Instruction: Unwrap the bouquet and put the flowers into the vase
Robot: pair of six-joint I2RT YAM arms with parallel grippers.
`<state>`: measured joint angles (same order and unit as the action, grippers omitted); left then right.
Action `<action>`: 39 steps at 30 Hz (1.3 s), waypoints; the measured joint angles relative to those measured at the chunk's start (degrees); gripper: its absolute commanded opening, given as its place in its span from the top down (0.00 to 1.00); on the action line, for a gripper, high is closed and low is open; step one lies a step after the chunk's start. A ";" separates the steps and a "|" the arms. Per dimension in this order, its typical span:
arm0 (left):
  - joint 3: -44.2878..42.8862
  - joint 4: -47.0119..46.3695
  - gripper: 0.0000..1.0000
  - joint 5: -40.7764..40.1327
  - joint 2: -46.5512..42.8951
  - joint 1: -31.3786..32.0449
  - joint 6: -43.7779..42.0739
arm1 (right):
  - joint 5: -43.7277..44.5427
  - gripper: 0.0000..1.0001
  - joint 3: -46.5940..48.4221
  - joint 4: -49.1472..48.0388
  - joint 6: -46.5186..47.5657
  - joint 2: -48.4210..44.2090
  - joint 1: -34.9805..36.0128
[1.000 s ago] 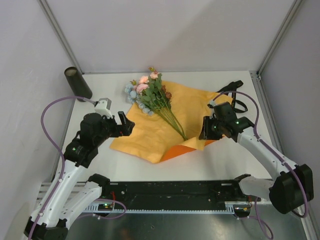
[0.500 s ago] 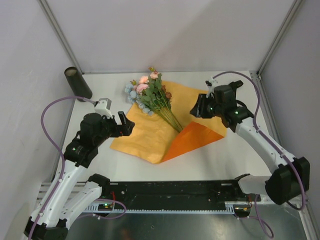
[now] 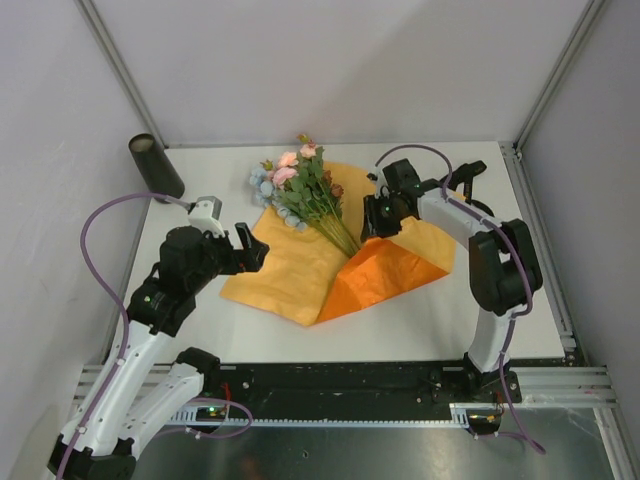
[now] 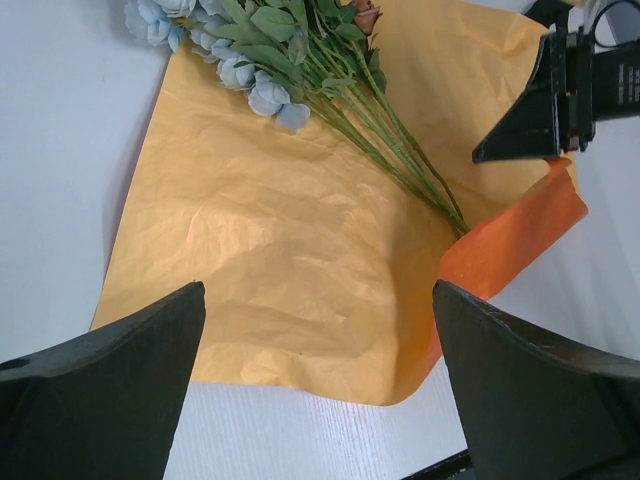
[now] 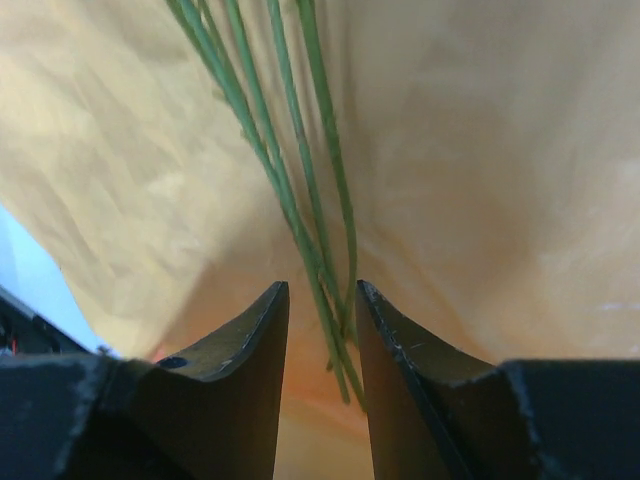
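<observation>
Fingers [image 5: 250,380] of right gripper [image 3: 373,222] narrowly apart, stem ends of flowers [image 3: 305,190] below them; grip unclear. Moved inward since a second ago; orange paper [image 3: 290,265] corner behind fingers now folded over. Arm reaching left, low. Left gripper [image 3: 250,248] wide open, unmoved. Vase [image 3: 155,165] well left of fingers.

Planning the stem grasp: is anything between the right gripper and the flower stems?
Nothing visible does. The flowers lie bare on the orange paper, and their stem ends lie below the fingers of the right gripper.
</observation>
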<state>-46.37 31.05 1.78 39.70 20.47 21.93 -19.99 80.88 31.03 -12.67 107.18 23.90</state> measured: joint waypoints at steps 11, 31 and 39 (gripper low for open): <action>0.00 0.00 0.00 0.09 0.02 -0.46 0.00 | -3.34 0.63 -1.05 13.70 5.11 -5.86 -0.02; 0.00 0.00 0.00 0.50 0.04 -0.59 0.00 | 9.53 0.63 -29.86 15.93 -8.02 -33.42 10.97; 0.00 0.00 0.01 0.61 0.52 -0.63 0.02 | 13.55 0.62 -36.26 14.05 -14.05 -40.79 12.63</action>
<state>-46.37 31.05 2.39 40.23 19.84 21.96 -6.44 44.62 45.08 -26.72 66.39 36.53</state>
